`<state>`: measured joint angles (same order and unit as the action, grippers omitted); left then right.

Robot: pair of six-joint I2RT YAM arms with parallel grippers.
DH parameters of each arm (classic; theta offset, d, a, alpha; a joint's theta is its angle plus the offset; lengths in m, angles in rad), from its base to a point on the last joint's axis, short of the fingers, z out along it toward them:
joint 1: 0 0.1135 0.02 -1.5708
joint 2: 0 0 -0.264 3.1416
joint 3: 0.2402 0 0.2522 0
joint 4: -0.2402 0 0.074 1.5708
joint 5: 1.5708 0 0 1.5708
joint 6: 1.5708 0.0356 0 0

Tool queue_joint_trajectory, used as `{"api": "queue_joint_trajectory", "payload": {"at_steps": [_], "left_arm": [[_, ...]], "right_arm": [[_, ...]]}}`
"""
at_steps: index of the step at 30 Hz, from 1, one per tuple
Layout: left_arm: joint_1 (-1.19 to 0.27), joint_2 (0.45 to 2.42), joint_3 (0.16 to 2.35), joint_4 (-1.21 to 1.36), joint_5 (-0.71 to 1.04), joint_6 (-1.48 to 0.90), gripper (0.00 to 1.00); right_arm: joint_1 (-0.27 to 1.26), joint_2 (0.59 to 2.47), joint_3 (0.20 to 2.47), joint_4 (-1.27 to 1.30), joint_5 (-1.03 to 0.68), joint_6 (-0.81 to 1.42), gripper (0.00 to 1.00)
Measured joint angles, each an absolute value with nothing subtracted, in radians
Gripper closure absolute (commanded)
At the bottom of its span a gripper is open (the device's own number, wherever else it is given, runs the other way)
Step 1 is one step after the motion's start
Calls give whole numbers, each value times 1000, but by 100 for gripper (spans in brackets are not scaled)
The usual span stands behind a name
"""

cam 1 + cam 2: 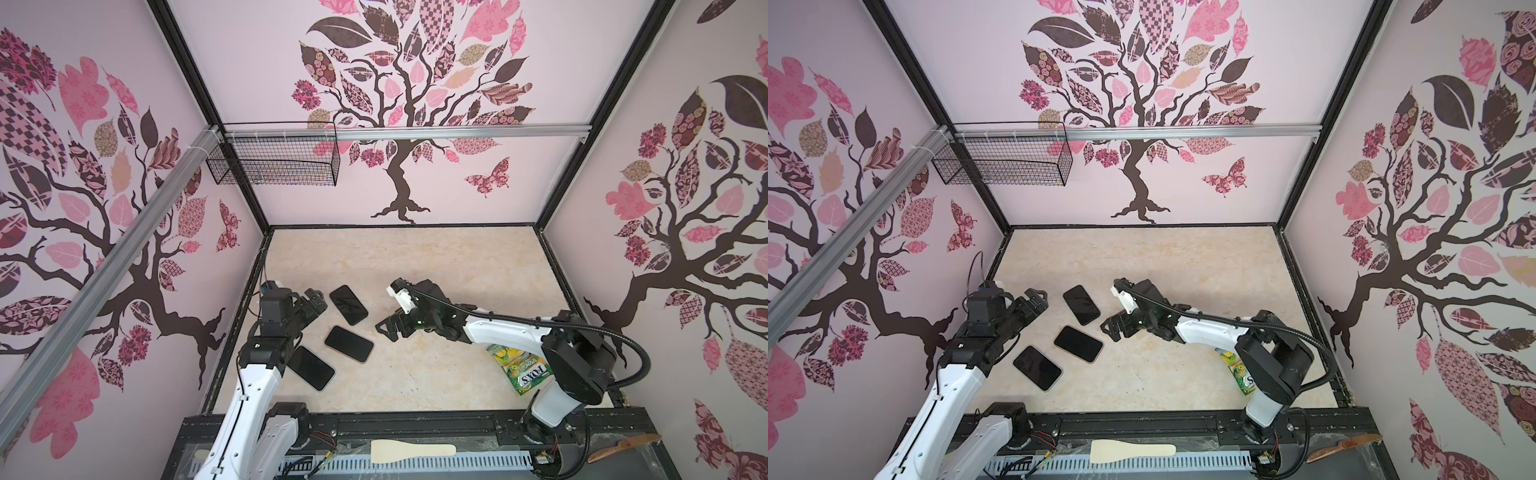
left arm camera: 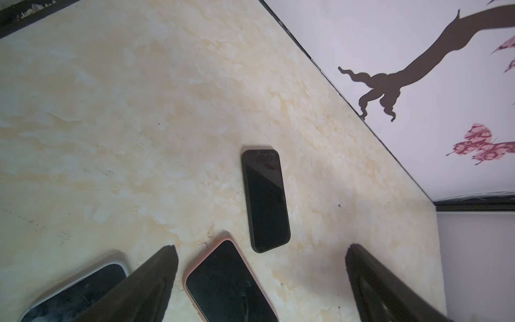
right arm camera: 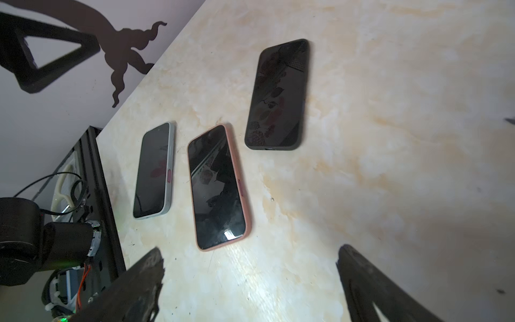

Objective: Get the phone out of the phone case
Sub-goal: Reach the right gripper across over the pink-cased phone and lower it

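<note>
desk (image 1: 415, 257): pale marbled top, boxed in by walls with a tree pattern.
black-cased phone (image 1: 348, 304): lies flat, screen up, farthest back of the three phones in both top views. It sits in its case and touches neither neighbour.
pink-cased phone (image 1: 348, 344): flat, screen up, in its case, just in front of the black-cased phone and apart from it, in the middle of the row.
pale-cased phone (image 1: 311, 368): flat, screen up, in its case, nearest the front edge. In a top view the left arm (image 1: 257, 374) covers one corner of it.
left jaws: released, spread wide, gripping nothing. In both top views they sit just left of the black-cased phone. The left wrist view shows the pink-cased phone partly between them, lower down on the desk.
right jaws: released, spread wide, gripping nothing. In both top views they point toward the phones from the right, near the black-cased and pink-cased ones without touching either.
right arm (image 1: 498, 328): reaches in from the front right corner across the desk.
sweet packet (image 1: 519, 368): green and yellow, flat on the desk at the right, partly under the right arm.
wooden spatula (image 1: 411, 451): lies on the pale blue slotted strip in front of the desk, between the two arm bases.
wire basket (image 1: 274, 160): hangs from a metal bar on the back wall, upper left.
</note>
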<state>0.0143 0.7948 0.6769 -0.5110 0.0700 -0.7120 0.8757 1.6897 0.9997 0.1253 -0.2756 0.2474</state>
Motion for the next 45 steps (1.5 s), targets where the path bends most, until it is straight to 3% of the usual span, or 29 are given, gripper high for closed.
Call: {"api": "queue_joint_trajectory", "payload": {"at_steps": [4, 12, 29, 45], "left_arm": [[178, 791, 668, -512, 210, -724, 2], [364, 792, 665, -514, 403, -729, 2], [390, 797, 665, -549, 456, -702, 2], [393, 814, 665, -555, 458, -694, 2]], "right_arm": [[951, 1810, 1140, 40, -233, 168, 3], [1046, 2009, 1400, -144, -134, 56, 5], [1099, 2269, 1792, -433, -22, -38, 4], [1118, 2322, 1860, -555, -11, -68, 1]]}}
